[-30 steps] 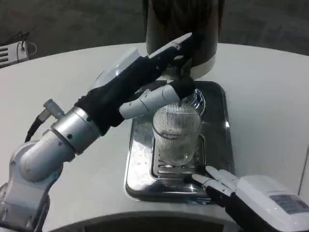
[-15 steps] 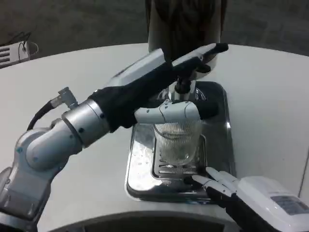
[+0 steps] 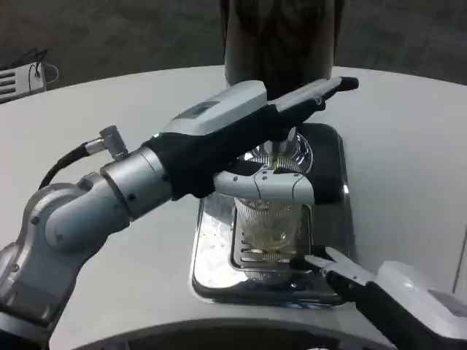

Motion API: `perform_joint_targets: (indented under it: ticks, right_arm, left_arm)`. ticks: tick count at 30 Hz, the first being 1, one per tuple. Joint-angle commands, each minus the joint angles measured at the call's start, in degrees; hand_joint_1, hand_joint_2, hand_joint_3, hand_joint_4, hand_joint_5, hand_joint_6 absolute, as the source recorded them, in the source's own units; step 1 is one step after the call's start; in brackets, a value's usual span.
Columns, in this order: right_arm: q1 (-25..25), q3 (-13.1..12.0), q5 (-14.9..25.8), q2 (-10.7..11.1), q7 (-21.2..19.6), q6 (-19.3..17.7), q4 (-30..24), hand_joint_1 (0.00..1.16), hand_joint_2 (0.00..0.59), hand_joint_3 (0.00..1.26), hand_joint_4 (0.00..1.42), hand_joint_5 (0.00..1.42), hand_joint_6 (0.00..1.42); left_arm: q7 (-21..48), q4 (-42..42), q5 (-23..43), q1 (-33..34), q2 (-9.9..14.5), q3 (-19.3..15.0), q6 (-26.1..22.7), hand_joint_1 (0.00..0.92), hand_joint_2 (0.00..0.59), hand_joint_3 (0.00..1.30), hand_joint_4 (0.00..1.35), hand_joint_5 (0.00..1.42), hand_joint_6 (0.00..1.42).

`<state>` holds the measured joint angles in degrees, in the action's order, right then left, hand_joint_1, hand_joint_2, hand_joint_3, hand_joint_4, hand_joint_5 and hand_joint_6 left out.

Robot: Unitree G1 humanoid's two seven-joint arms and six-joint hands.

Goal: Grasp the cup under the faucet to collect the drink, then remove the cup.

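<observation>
Filling looks like the step in hand, as we judge it: our left hand [image 3: 255, 138] reaches across the ribbed clear cup [image 3: 268, 222], its upper fingers [image 3: 321, 91] stretched toward the faucet [image 3: 281, 149] at the foot of the dark dispenser [image 3: 281, 36], while one lower finger passes above the cup's rim. We cannot tell whether this hand actually grips anything; it seems to press or rest rather than hold. The cup stands upright on the grate of the metal drip tray [image 3: 211, 240], directly beneath the faucet, and we can make out what may be a little pale liquid near its base, though the ribbing makes that hard to read. Our right hand [image 3: 350, 273] waits at the tray's near right corner, fingers apart and holding nothing, just beside the cup but apart from it. To do this well, we should keep the cup centred under the spout and avoid nudging it with the finger above its rim. The right hand ought to close around the cup's lower wall and steady it. Lifting out should be level, as the tray's raised edge could catch the base.
</observation>
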<state>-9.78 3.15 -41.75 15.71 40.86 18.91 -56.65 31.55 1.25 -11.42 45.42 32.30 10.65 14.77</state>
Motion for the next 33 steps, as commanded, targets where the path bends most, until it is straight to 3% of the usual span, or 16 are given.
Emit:
perform_joint_targets:
  ticks: [1,5,11,25,33]
  right_arm:
    - [-0.7,-3.3,6.5,-3.8,-3.9,3.5,0.8,0.60,0.332,0.06,0.01,0.15,0.14]
    - [-0.8,-6.7,11.8,-5.6,-8.1,4.0,2.9,0.70,0.251,0.00,0.01,0.16,0.14]
    - [0.0,-8.8,17.7,-6.2,-13.7,3.2,8.4,0.73,0.235,0.00,0.00,0.12,0.12]
    - [6.6,-6.7,21.8,-5.6,-26.5,-5.3,23.6,0.79,0.207,0.00,0.00,0.09,0.05]
    - [11.0,-5.4,22.2,-5.5,-31.0,-7.5,29.2,0.79,0.205,0.00,0.02,0.09,0.00]
  left_arm:
    - [3.5,1.9,-1.9,-1.7,0.9,2.5,-1.1,0.000,0.054,0.03,0.00,0.08,0.14]
    - [3.4,1.8,-1.8,-1.8,1.0,2.4,-1.0,0.000,0.049,0.03,0.00,0.08,0.14]
    - [3.2,1.5,-1.5,-2.0,1.1,1.9,-1.0,0.000,0.026,0.03,0.00,0.08,0.14]
    - [2.7,0.7,-1.2,-2.4,1.2,0.9,-1.5,0.000,0.008,0.03,0.00,0.08,0.14]
    - [2.4,-0.2,-1.0,-2.8,1.4,0.3,-2.1,0.000,0.005,0.03,0.00,0.08,0.14]
